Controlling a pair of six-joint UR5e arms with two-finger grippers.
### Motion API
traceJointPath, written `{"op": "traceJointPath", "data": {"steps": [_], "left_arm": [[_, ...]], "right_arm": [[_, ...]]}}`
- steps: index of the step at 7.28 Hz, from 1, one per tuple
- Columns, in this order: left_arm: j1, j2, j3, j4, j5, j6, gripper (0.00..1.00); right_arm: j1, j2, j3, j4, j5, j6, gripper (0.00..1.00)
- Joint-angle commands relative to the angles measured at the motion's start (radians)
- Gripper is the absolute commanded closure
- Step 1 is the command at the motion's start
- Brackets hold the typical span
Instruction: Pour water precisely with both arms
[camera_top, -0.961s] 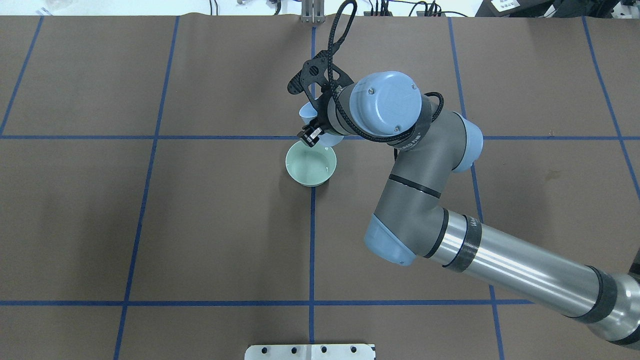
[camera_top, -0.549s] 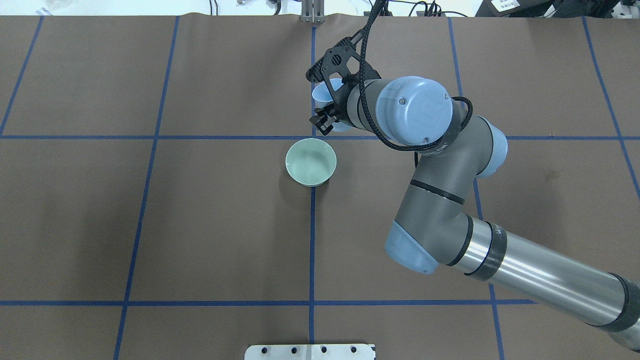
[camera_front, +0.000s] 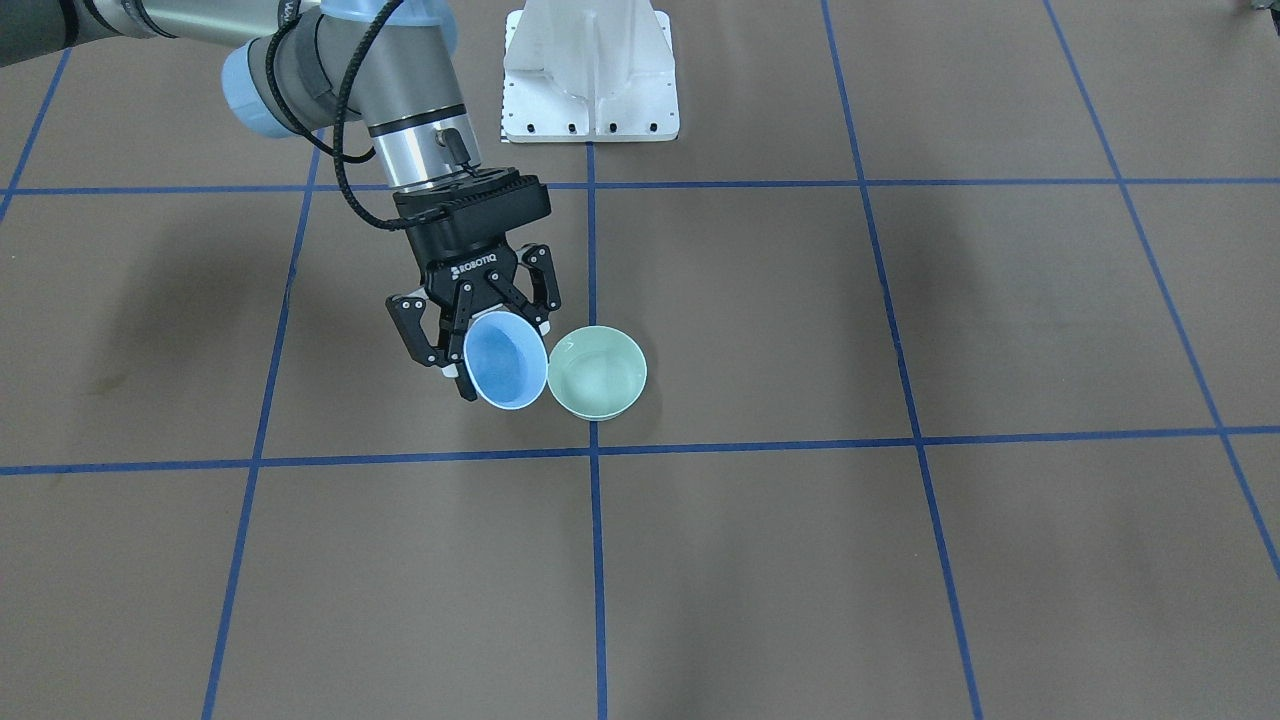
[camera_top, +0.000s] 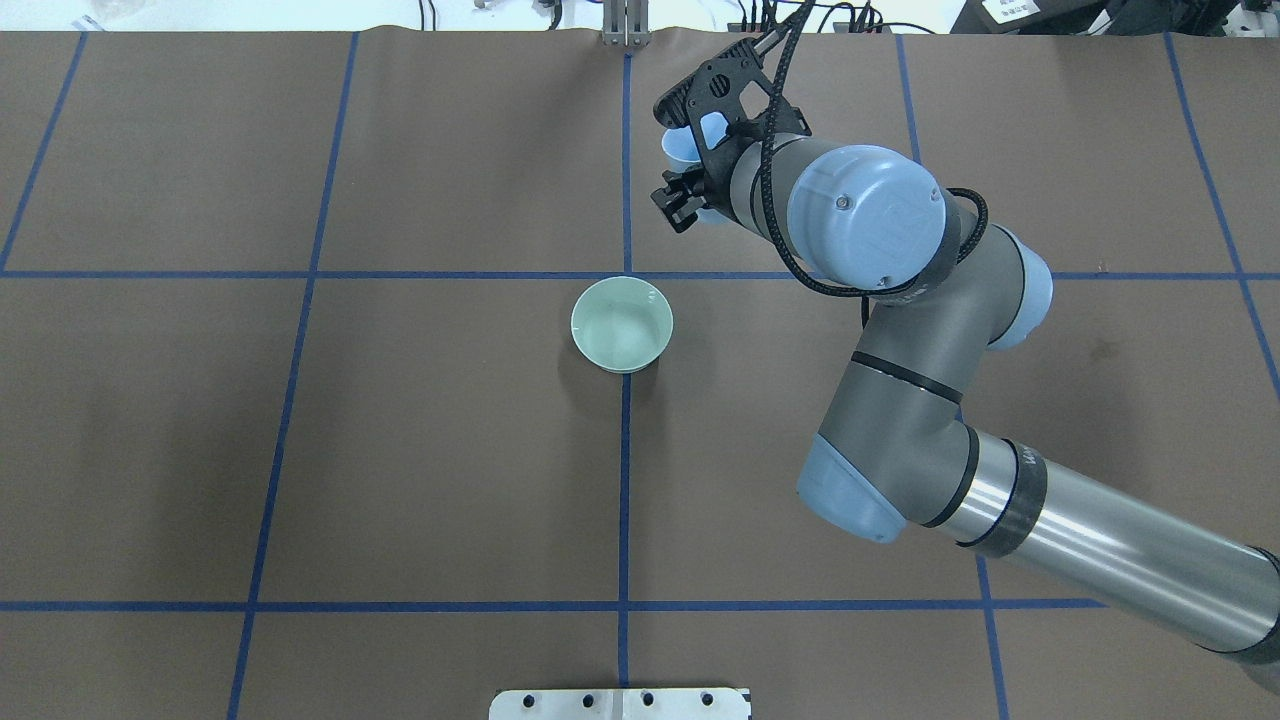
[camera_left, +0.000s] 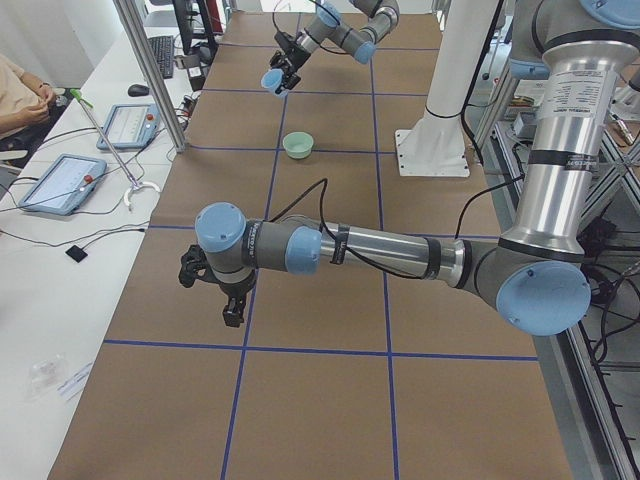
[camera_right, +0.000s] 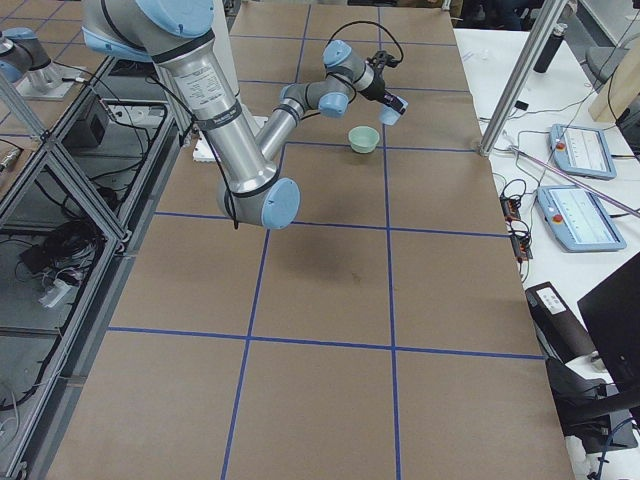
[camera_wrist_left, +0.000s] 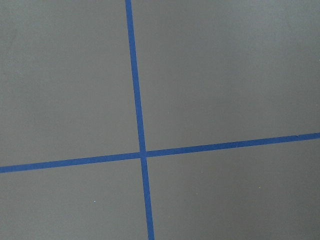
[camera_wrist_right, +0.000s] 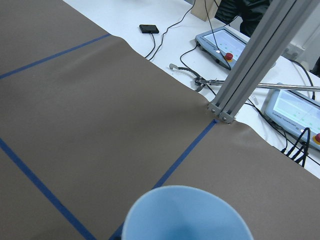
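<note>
The right gripper (camera_front: 503, 355) pinches a tilted light-blue plastic cup (camera_front: 510, 382), raised near the pale-green round bowl (camera_front: 602, 410). No water is visible inside that bowl. The left gripper (camera_left: 211, 292) is spread wide open.

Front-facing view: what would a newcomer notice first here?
The right gripper clamps a tilted blue cup in the air, its mouth toward this camera. Beside it a pale green bowl stands on the brown table at a blue grid line. The left arm reaches high over the table close to the camera, in the left side view.
</note>
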Motion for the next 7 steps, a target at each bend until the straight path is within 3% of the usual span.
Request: {"op": "traceJointPath", "data": {"steps": [1, 2, 4, 5, 7], "left_arm": [[0.0, 0.0, 0.0, 0.0, 0.001, 0.0, 0.0], [0.0, 0.0, 0.0, 0.0, 0.001, 0.0, 0.0], [0.0, 0.0, -0.003, 0.0, 0.0, 0.0, 0.0], [0.0, 0.0, 0.0, -0.001, -0.014, 0.0, 0.0], [0.0, 0.0, 0.0, -0.003, -0.019, 0.0, 0.0]], "right_arm": [[0.031, -0.051, 0.002, -0.011, -0.037, 0.259, 1.0], [0.051, -0.072, 0.001, -0.037, -0.037, 0.396, 1.0], [0.059, -0.167, 0.028, -0.054, -0.191, 0.492, 1.0], [0.062, -0.192, 0.024, -0.058, -0.199, 0.597, 1.0], [0.059, -0.297, 0.022, -0.075, -0.313, 0.74, 1.0]]}}
